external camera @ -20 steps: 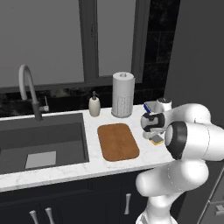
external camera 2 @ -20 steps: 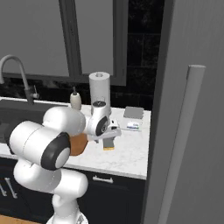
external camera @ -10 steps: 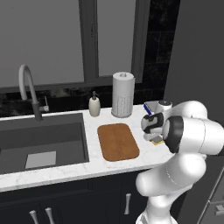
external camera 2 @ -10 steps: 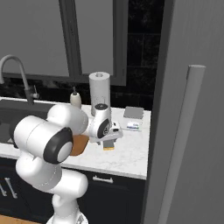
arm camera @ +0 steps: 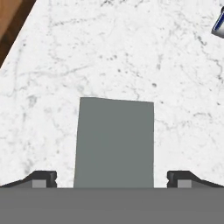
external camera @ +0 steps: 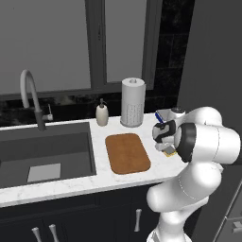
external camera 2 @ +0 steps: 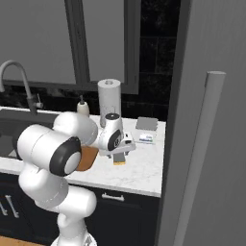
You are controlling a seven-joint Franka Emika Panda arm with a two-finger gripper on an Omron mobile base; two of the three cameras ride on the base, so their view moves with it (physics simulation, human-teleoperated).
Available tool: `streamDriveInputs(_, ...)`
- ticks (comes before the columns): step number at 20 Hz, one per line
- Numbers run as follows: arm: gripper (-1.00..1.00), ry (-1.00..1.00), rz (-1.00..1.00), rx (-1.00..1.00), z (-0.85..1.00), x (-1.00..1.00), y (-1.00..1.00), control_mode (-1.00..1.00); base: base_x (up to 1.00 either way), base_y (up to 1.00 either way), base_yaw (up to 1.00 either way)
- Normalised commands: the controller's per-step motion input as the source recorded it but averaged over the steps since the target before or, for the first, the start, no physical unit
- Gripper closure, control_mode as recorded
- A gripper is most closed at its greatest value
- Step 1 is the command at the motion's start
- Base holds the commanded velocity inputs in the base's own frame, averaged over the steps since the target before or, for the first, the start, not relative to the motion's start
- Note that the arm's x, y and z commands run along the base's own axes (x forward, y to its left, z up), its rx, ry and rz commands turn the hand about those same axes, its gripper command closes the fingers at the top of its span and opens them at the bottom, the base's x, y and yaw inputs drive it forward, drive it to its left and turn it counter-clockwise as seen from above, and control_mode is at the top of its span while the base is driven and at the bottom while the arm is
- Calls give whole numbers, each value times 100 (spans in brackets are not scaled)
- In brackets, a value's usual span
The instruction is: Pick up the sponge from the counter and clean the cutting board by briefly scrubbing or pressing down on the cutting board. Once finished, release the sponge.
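Note:
The sponge lies on the white marble counter, its grey-green top facing the hand camera. Its yellow body peeks out under the hand, right of the board. My gripper is open and straddles the sponge, with a dark fingertip on each side and a small gap to the block. The gripper hangs just right of the brown wooden cutting board, which lies flat between sink and sponge. A corner of the board shows at the hand view's top left.
A paper towel roll and a soap bottle stand behind the board. The dark sink with its faucet is on the left. A blue-and-white flat object and a grey box lie behind the sponge. A tall grey panel walls the right.
The arm's elbow has shifted a little and the hand has settled slightly lower over the sponge. Sponge and board have not moved.

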Motion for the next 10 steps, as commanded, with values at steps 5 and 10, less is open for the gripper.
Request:
streamDriveInputs(5, -100, 0, 0, 0, 0, 14, 0, -100, 0, 0, 0)
streamDriveInputs(10, -100, 0, 0, 0, -15, 4, 0, -100, 0, 0, 0)
